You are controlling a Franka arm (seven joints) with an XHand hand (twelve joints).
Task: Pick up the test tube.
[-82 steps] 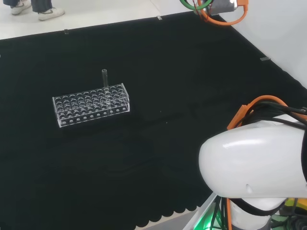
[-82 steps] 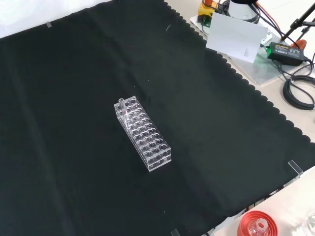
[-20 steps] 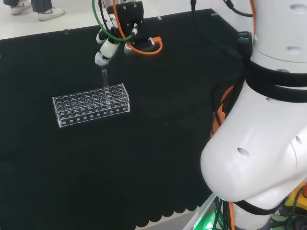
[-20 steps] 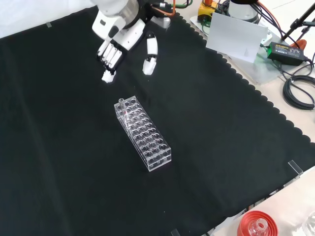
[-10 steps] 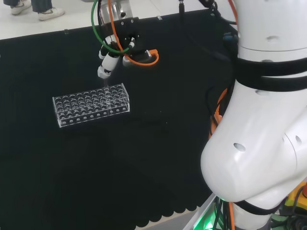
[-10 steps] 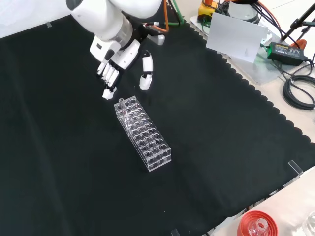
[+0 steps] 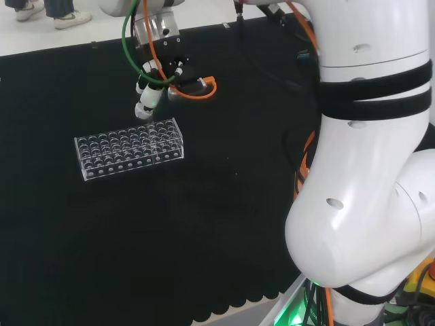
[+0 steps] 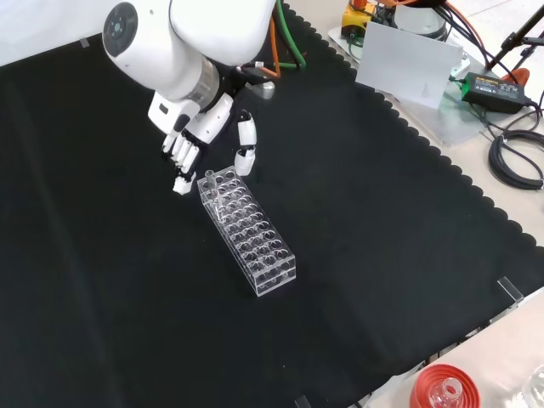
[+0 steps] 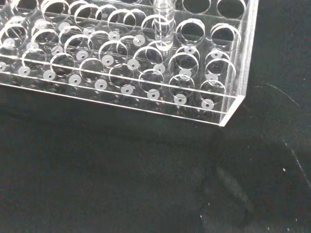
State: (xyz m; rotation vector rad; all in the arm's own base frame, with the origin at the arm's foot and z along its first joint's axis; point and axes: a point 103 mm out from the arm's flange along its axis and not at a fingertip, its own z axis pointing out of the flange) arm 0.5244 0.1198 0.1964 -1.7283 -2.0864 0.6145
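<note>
Clear acrylic test tube rack point(image 8: 248, 232), long, many-holed, on the black-clothed surface point(image 8: 382, 255); one clear test tube point(image 8: 210, 183) upright in a hole at its far end in the front view, rising above the rack top. Hand point(image 8: 197, 127), just beyond that end: open, fingers point(image 8: 182, 155) and thumb point(image 8: 245, 160) spread to either side of the tube, not yet closed on it. Advice: centre the tube between them, close above the rack top, lift straight up so the rack stays put.
</note>
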